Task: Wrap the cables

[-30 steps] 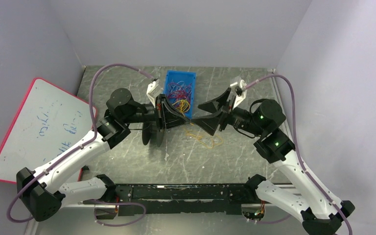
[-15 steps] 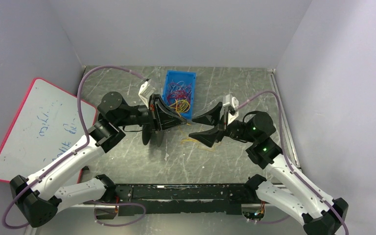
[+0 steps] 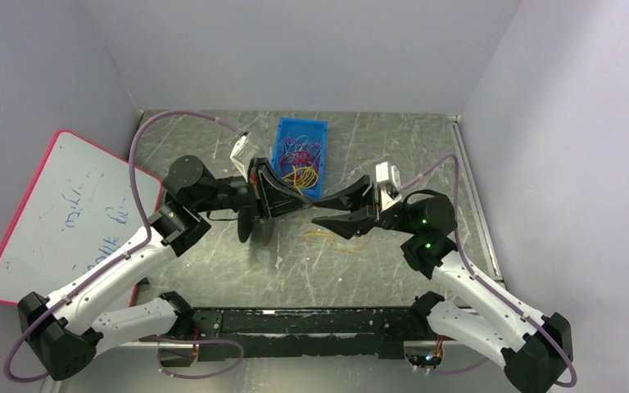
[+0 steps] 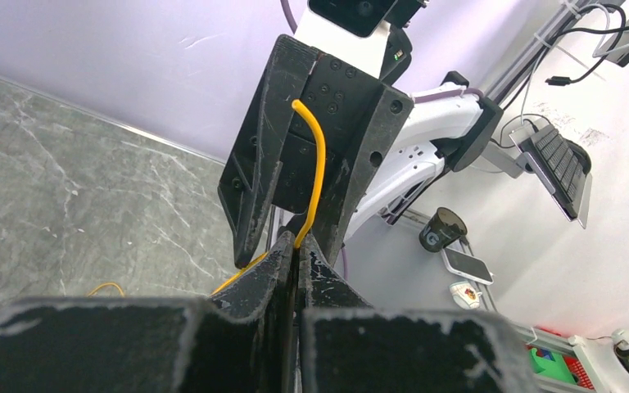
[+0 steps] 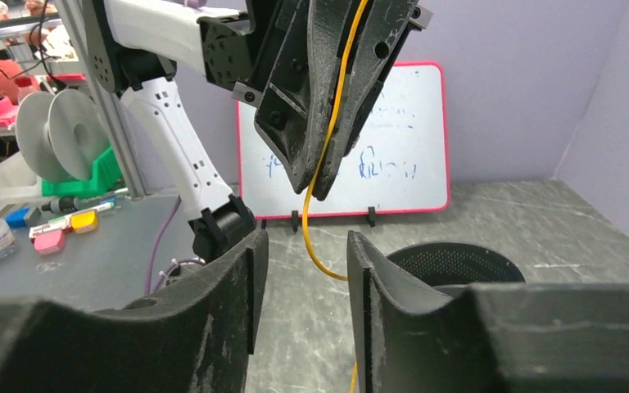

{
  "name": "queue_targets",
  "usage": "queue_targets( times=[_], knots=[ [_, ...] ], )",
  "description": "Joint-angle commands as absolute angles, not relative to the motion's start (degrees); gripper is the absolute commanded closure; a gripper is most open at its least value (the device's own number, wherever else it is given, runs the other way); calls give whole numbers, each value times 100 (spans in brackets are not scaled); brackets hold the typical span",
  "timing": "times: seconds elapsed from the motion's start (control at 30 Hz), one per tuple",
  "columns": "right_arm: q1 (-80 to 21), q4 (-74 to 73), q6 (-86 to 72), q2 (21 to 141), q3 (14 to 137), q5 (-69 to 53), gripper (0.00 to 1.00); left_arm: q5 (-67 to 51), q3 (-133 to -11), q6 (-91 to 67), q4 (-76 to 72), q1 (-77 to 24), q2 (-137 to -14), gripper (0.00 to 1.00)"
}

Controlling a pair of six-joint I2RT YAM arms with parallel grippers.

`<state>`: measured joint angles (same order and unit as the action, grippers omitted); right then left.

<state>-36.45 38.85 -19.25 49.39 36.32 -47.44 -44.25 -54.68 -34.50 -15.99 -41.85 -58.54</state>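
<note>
My left gripper [image 3: 299, 204] is shut on one thin yellow cable [image 4: 319, 160] and holds it above the table; its jaws are pressed together in the left wrist view [image 4: 297, 244]. The cable hangs down from it [image 5: 328, 147] and passes between the open fingers of my right gripper [image 5: 305, 241] without being pinched. My right gripper [image 3: 321, 211] faces the left one, close to it. The rest of this yellow cable [image 3: 337, 237] lies loose on the table below. More cables, yellow, red, purple and blue, fill the blue bin [image 3: 287, 131].
A black round mesh disc [image 3: 250, 228] sits on the table under the left gripper; it also shows in the right wrist view [image 5: 454, 260]. A red-framed whiteboard [image 3: 65, 213] leans at the left. Pale lavender walls close in the table on three sides.
My right gripper has moved left and down, closing in on the left gripper until the hanging cable sits between its fingers. The left gripper shifted slightly left at first, then held still.
</note>
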Motion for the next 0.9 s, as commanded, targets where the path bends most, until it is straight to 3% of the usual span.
queue_targets(
  times=[0.0,0.13,0.27,0.37,0.43,0.57,0.67,0.87],
  knots=[
    [-3664,4351,-1999,4968,3606,-4880,60,-4534,-5456,-3480,-1908,-4217,-5804,93],
    [-3665,4237,-1969,4927,3603,-4876,72,-4499,-5463,-3444,-1880,-4219,-5796,93],
    [-3668,3994,-1853,4850,3617,-4822,100,-4441,-5459,-3351,-1746,-4213,-5798,93],
    [-3681,3633,-1688,4764,3653,-4611,100,-4344,-5436,-3309,-1668,-4212,-5788,93],
    [-3681,3280,-1521,4720,3728,-4468,100,-4291,-5454,-3272,-1597,-4217,-5793,86],
    [-3682,2580,-1168,4549,3889,-4176,100,-4094,-5491,-3119,-1320,-4218,-5776,58],
    [-3678,2025,-888,4444,4051,-3929,100,-3692,-5485,-2891,-944,-4216,-5703,45],
    [-3677,778,-417,4330,4542,-3013,100,-2370,-5541,-2426,138,-4211,-5476,37]
  ],
)
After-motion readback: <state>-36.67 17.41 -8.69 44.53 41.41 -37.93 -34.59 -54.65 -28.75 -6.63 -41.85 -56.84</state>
